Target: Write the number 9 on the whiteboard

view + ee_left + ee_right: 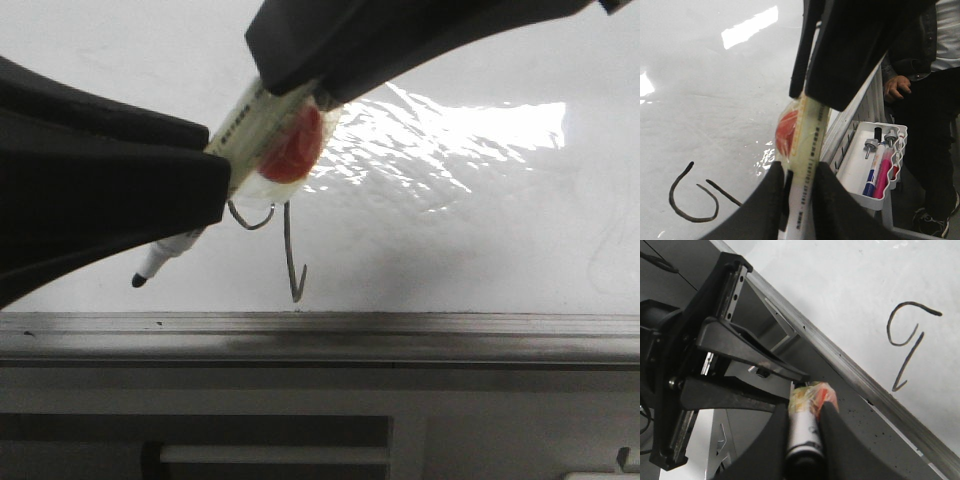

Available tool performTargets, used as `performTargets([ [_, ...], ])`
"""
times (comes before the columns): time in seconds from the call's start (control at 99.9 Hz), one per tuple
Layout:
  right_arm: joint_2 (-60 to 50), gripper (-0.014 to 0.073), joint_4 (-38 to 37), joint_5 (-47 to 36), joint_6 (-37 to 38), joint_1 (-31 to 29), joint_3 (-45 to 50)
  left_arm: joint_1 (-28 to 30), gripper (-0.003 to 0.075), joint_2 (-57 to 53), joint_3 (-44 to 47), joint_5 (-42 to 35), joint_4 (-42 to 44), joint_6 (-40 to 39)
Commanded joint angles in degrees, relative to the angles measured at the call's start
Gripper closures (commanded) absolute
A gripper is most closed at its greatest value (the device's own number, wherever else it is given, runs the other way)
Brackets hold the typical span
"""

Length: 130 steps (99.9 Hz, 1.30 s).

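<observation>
The number 9 (288, 250) is a thin dark stroke on the whiteboard (470, 250), just above the grey rail (400, 330). It also shows in the left wrist view (692, 200) and the right wrist view (907, 342). A white marker (250, 125) with red tape (295, 148) slants across the board, its dark tip (140, 280) to the left of the 9. My left gripper (215, 175) is shut on the marker's barrel (802, 200). My right gripper (300, 85) is shut on its rear end (804, 432). I cannot tell whether the tip touches the board.
A white tray (860, 197) with several markers hangs beyond the board's edge. A person in dark clothes (930, 105) stands beside it. A bright glare patch (450, 140) lies on the board right of the grippers.
</observation>
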Motion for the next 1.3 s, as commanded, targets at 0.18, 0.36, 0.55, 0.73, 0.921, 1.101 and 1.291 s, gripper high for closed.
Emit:
performTargets([
  [0.18, -0.6, 0.0641, 4.3, -3.7, -0.3, 0.2, -1.4, -0.3, 0.064, -0.6, -1.6, -1.0, -1.4, -0.5],
  [0.36, -0.6, 0.0641, 5.3, -3.7, -0.3, 0.2, -1.4, -0.3, 0.0514, -0.6, -1.6, -0.9, -2.1, -0.5],
  [0.55, -0.6, 0.0641, 5.6, -3.7, -0.3, 0.2, -1.4, -0.3, 0.0516, -0.6, -1.6, -0.8, -2.1, -0.5],
  [0.73, -0.6, 0.0641, 5.6, -4.1, -0.4, 0.2, -1.4, -0.3, 0.0616, -0.6, -1.6, -1.2, -2.1, -0.5],
  [0.921, -0.6, 0.0419, 5.0, -5.4, -1.0, 0.2, -1.4, -0.3, 0.0741, -0.6, -1.6, -1.2, -2.1, -0.5],
  [1.101, -0.6, 0.0036, 3.5, -5.4, -1.0, 0.2, -1.4, -0.3, 0.0741, -0.6, -1.6, -2.5, -3.8, -1.1],
  [1.291, -0.6, 0.0079, 3.3, -4.9, -1.0, 0.2, -1.4, -0.3, 0.0741, -0.6, -1.6, -2.1, -28.1, -1.3],
])
